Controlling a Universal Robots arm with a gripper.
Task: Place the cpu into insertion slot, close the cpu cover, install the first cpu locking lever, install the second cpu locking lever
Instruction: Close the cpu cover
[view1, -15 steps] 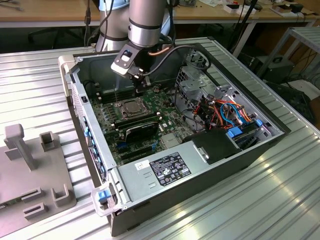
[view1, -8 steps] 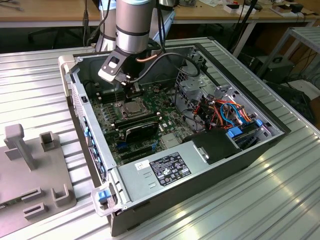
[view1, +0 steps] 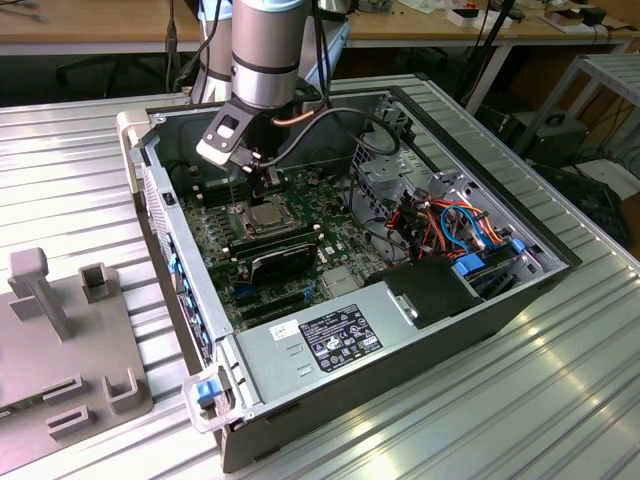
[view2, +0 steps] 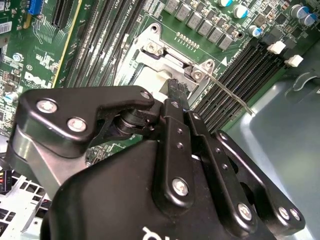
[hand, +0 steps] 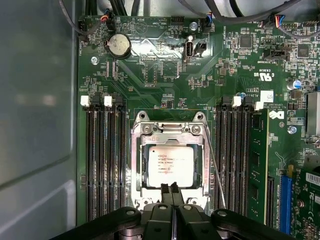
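Note:
The cpu (hand: 171, 166), a silver square chip, lies flat in the insertion slot (hand: 170, 122) on the green motherboard. The cpu cover (hand: 204, 165) is folded down around it as a metal frame. My gripper (hand: 170, 188) hangs just above the cover's edge, fingers shut together with nothing between them. A thin wire locking lever (hand: 214, 160) runs along one side of the socket and angles out over the memory slots. In the second wrist view the gripper (view2: 175, 86) points at the cover (view2: 155, 62), with the lever (view2: 232, 95) sticking out beside it. In the exterior view the gripper (view1: 266, 188) stands over the cpu (view1: 268, 214).
The motherboard sits inside an open computer case (view1: 480, 300) on a ribbed metal table. Long black memory slots (hand: 105, 160) flank the socket. A power supply (view1: 330, 335) and cable bundles (view1: 450, 225) fill the case's near side. A grey fixture (view1: 60, 330) stands at the exterior view's left.

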